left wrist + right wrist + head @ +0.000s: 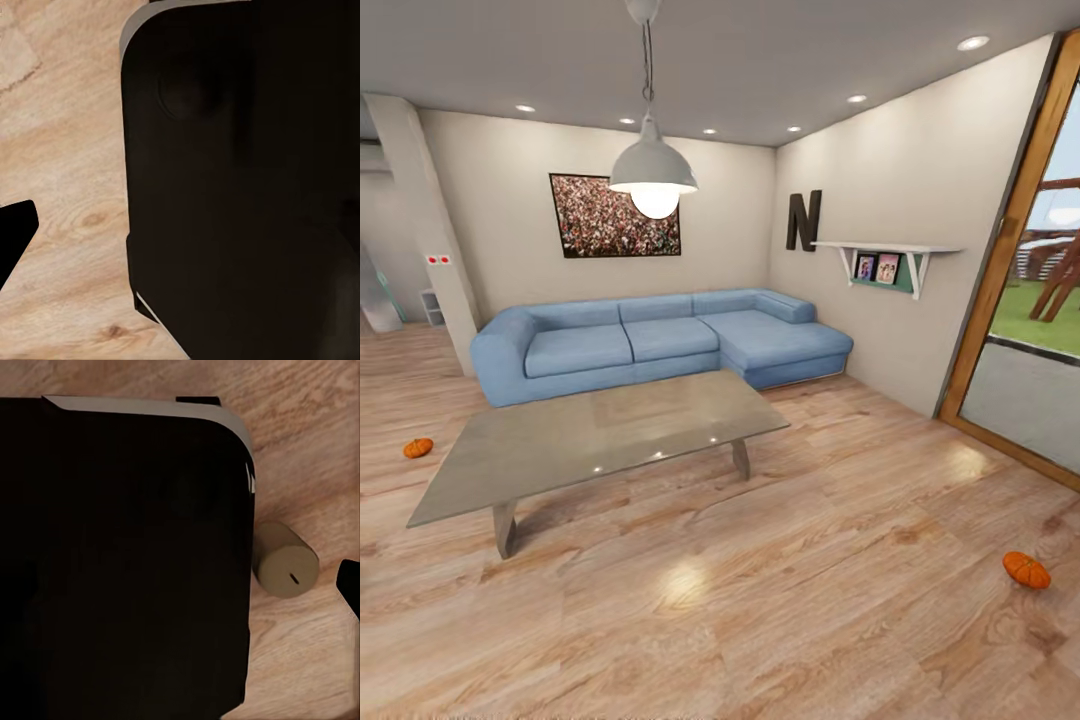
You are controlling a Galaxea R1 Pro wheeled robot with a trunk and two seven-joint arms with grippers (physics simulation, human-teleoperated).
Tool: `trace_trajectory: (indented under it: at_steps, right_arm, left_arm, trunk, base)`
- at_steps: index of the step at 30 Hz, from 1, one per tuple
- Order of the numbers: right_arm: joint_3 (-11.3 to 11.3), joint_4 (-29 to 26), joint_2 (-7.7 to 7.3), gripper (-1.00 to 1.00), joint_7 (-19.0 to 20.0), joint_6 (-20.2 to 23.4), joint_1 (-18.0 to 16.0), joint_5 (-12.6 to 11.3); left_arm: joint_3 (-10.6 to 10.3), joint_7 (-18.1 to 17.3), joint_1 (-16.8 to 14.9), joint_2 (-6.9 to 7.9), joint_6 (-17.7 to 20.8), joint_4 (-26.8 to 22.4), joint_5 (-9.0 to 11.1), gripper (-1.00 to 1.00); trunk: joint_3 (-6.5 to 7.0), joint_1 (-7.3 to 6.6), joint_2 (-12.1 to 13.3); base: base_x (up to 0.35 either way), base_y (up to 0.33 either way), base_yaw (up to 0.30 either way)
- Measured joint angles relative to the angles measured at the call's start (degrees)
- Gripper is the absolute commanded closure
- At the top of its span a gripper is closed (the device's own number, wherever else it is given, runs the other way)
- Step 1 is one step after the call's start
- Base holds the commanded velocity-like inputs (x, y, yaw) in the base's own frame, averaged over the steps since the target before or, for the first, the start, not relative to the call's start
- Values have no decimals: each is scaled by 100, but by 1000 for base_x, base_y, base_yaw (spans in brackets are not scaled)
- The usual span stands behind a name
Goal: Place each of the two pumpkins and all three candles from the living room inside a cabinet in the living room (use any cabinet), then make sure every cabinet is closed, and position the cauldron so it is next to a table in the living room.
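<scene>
1. Wood-plank flooring point(780, 610) in warm tan covers the living room we look over from the head camera.
2. We see the table point(600, 440), a low rectangle with a glossy grey top and short angled legs, near the middle of the picture.
3. One pumpkin point(418, 448), small, orange and ribbed, lies on the floor at about 9 o'clock from the table, well apart from its end.
4. A second pumpkin point(1026, 570) rests on the floor at about 4 o'clock from the table, far off near the glass door point(1020, 330).
5. Behind the table, at 12 o'clock, stands a blue corner sofa point(660, 340) against the pale wall.
6. Above the sofa hangs a dark framed picture point(615, 216); a white pendant lamp point(653, 175) hangs in front of it.
7. At about 2 o'clock from the table, a dark letter N point(804, 220) and a white shelf point(885, 250) with small photos are fixed to the side wall.
8. In the right wrist camera we find a candle point(285, 561), a stubby pale cylinder standing on the floor just beside a large black rounded body of the robot point(127, 562).
9. The left wrist camera shows a similar black body point(240, 180) over the floor planks.
10. We cannot tell how far either gripper is open, or whether either holds anything.
</scene>
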Motion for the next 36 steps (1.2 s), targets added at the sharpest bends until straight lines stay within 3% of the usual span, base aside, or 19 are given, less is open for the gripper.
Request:
trace_trajectory:
  at_steps: [23, 28, 36]
  right_arm:
    - [0, 0, 0, -100, 3, -378, 0, 3]
    - [21, 0, 4, -100, 5, -484, 0, 36]
    - [31, 0, 4, -100, 11, -514, 0, 63]
  left_arm:
    - [-5, 0, 0, 3, -735, -4, -8, -100]
    - [6, 0, 0, 5, -1027, -2, 1, -100]
    - [7, 0, 0, 7, -1088, -1, 9, -100]
  trunk:
    - [-16, 0, 0]
    - [-16, 3, 0]
    - [-18, 3, 0]
  base:
    - [-3, 0, 12]
    - [-179, 34, 1]
    - [-284, 156, 174]
